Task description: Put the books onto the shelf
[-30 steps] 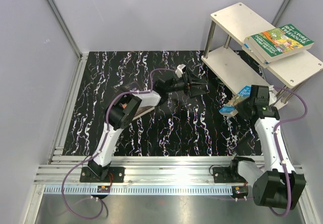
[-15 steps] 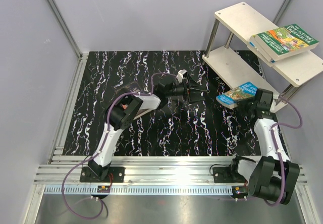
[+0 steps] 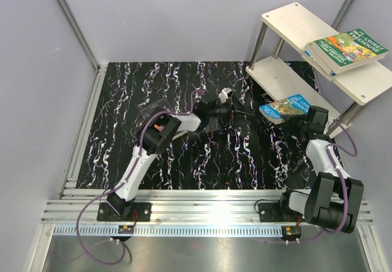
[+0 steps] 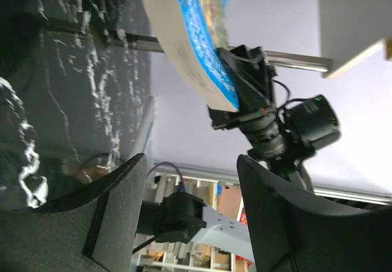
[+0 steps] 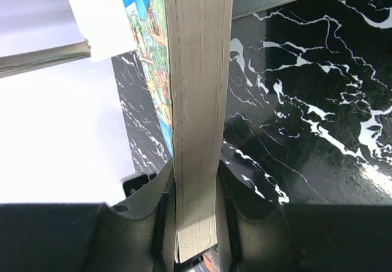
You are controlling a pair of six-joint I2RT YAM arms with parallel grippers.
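The shelf (image 3: 293, 26) stands at the far right, with a stack of green-covered books (image 3: 346, 46) on its upper board. My right gripper (image 3: 304, 117) is shut on a blue book (image 3: 284, 108), held flat in the air just in front of the lower board (image 3: 278, 79). In the right wrist view the book's page edge (image 5: 199, 88) is clamped between the fingers of the right gripper (image 5: 195, 180). My left gripper (image 3: 243, 114) points right at that book, a short gap away, open and holding nothing. The left wrist view shows the blue book (image 4: 196, 45) beyond the open left gripper (image 4: 190, 180).
A black marbled mat (image 3: 184, 162) covers the table. A dark flat thing (image 3: 153, 108) lies partly under the left arm. Grey walls enclose the back and sides, and a metal rail (image 3: 202, 207) runs along the near edge. The shelf's thin posts (image 3: 260, 42) stand near the book.
The right gripper has carried the blue book toward the shelf's lower board. The left arm has come down, its jaws narrowing slightly.
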